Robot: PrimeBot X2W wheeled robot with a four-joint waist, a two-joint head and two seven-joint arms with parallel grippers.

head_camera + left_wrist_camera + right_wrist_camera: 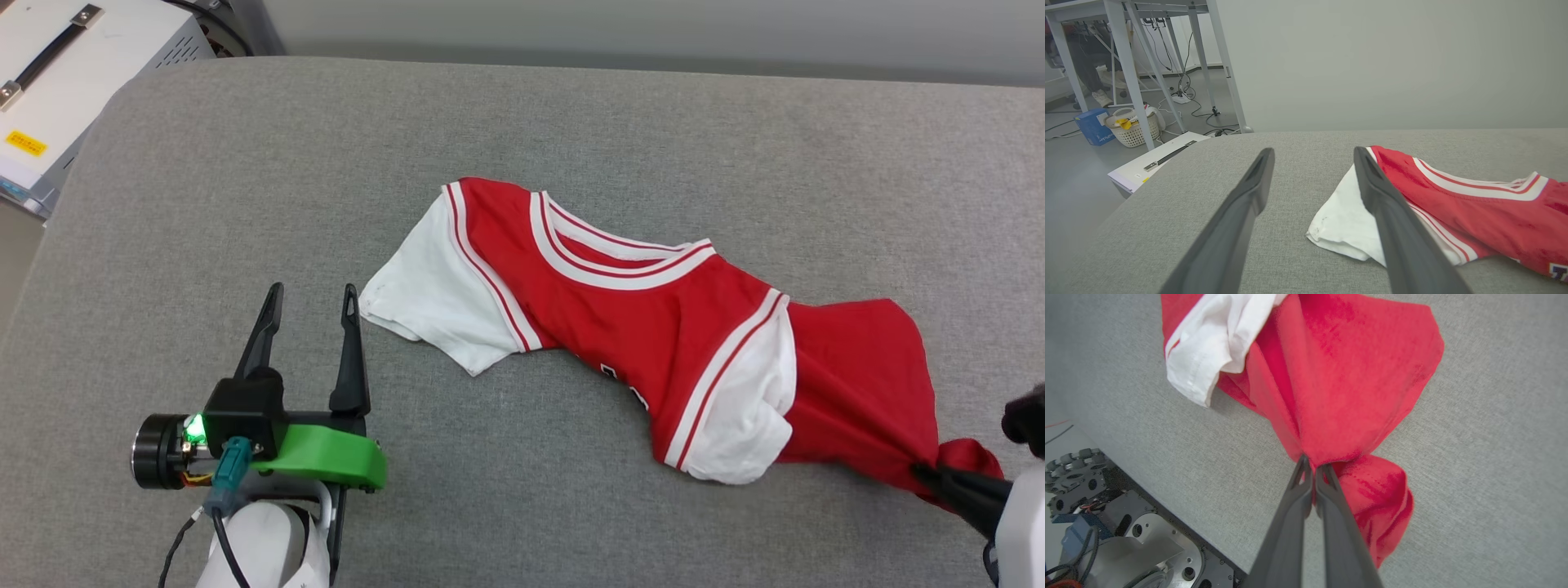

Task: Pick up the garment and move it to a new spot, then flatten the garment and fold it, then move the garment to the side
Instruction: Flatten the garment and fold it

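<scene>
The garment [653, 327], a red jersey with white sleeves and a red-and-white striped collar, lies crumpled across the grey table [245, 163], stretched from centre to lower right. My right gripper [927, 472] is shut on the garment's red lower edge at the right; in the right wrist view its tips [1312, 467] pinch the bunched red cloth [1339, 396]. My left gripper [314, 296] stands open at the lower left, just left of the white sleeve [433, 298], with nothing between its fingers. In the left wrist view that gripper [1314, 153] points past the sleeve [1343, 220].
A white machine case [73, 73] stands off the table's far left corner. In the left wrist view, a metal table frame [1126, 61], a basket [1133, 128] and cables are on the floor beyond. My base [1106, 522] shows below the table's near edge.
</scene>
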